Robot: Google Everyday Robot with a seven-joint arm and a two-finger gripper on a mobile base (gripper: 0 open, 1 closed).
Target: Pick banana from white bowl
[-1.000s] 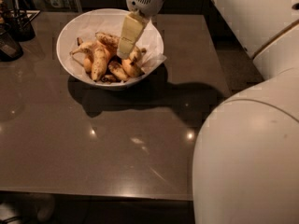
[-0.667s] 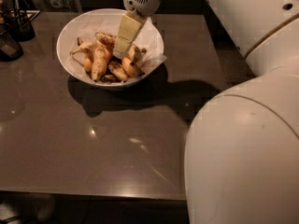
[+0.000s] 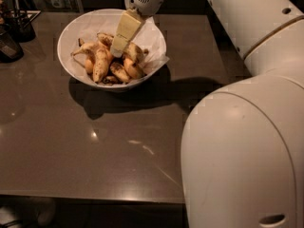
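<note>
The white bowl (image 3: 76, 27), lined with crinkled white paper, stands at the back left of the dark table. It holds several brown-spotted bananas (image 3: 100, 63) in a heap. My gripper (image 3: 118, 51) reaches down from above into the middle of the bowl, its pale yellow fingers (image 3: 124, 31) pointing down and left, with the tip right at the top of the banana heap. Bananas lie on both sides of the tip. The rest of the arm fills the right side of the view.
Dark containers (image 3: 12, 32) stand at the table's far left edge. The grey-brown table (image 3: 118, 141) stretches out in front of the bowl. My white arm body (image 3: 247, 151) blocks the right side of the view.
The gripper has shifted slightly left and stays down over the banana heap in the bowl. The arm's body has swung further into view on the right.
</note>
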